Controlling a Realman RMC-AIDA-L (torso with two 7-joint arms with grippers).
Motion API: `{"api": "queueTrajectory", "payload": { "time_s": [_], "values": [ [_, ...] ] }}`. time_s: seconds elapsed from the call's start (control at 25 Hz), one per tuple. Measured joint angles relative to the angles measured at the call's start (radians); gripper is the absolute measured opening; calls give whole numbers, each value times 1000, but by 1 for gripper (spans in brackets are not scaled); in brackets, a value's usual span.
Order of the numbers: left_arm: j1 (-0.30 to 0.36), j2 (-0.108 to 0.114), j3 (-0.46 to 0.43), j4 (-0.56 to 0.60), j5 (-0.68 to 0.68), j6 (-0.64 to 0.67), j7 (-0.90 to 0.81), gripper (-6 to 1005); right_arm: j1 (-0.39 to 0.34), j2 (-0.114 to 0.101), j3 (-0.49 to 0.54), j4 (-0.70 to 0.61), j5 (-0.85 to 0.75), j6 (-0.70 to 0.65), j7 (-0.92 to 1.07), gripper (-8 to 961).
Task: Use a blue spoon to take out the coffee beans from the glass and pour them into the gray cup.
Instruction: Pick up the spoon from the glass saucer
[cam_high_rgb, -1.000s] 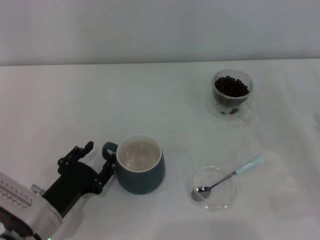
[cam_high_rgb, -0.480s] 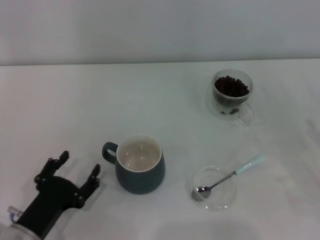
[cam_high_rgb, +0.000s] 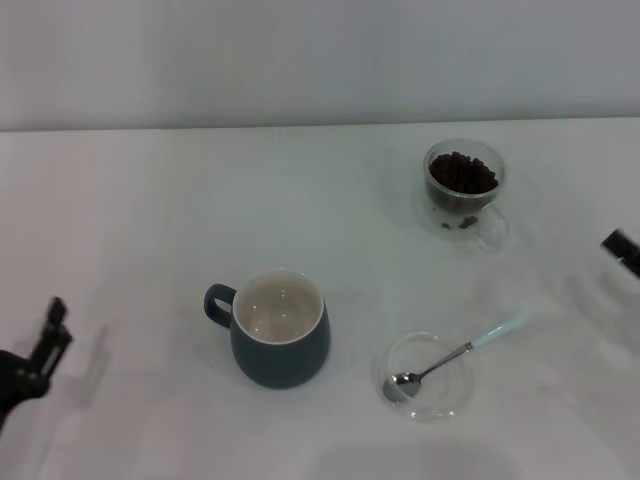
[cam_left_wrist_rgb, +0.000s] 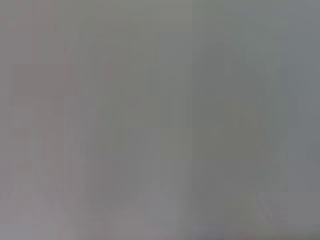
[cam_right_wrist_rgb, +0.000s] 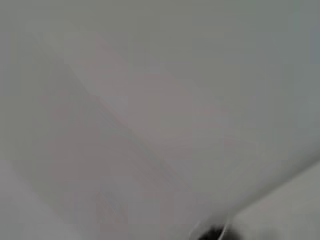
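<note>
Left gripper (cam_high_rgb: 30, 365) has pulled away from the gray cup (cam_high_rgb: 281, 330) handle since a second ago and now sits at the left edge of the head view, well apart from everything; only one dark finger shows, so I cannot tell whether it's spread or closed. Right gripper (cam_high_rgb: 622, 250) has just come in at the right edge, a dark tip only, state also unreadable. Cup, spoon and glass haven't shifted.

Blue spoon (cam_high_rgb: 455, 351) lies untouched, shiny metal bowl down in a flat clear saucer (cam_high_rgb: 430, 377), pale blue handle end sticking out past the rim toward the right gripper. Glass (cam_high_rgb: 464, 187) stands farther back, right of centre: clear, double-walled, loop handle facing the robot, coffee beans (cam_high_rgb: 462, 172) heaped near the top. Gray cup is near centre, rounded blue-gray ceramic, cream inside, nothing in it.

Risks (judgement):
- thin, slick spoon stem resting on a rim: a pinch off-centre could flip it or drag the saucer along
- glass looks light, and digging in could tip or slide it
- beans are round and loose, so a tilted spoon spills them on the white table (cam_high_rgb: 150, 220)

Left wrist view shows only blank gray; the right also catches the glass's rim and dark beans at the bottom edge.
</note>
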Motion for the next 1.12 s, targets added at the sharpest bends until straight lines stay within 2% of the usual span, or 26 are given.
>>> {"api": "queueTrajectory", "payload": {
  "time_s": [0.2, 0.28, 0.84, 1.12],
  "values": [
    [-7, 1, 0, -27, -53, 28, -50, 802, 1, 36, 0, 20, -76, 14, 33, 869],
    [-14, 1, 0, -32, -57, 31, -55, 802, 7, 43, -2, 41, -84, 30, 31, 869],
    [-27, 1, 9, -35, -52, 26, -55, 801, 46, 63, -11, 127, -93, 71, 34, 869],
    [-29, 1, 9, -35, -50, 23, -56, 801, 60, 65, -11, 129, -104, 98, 40, 868]
  ]
}}
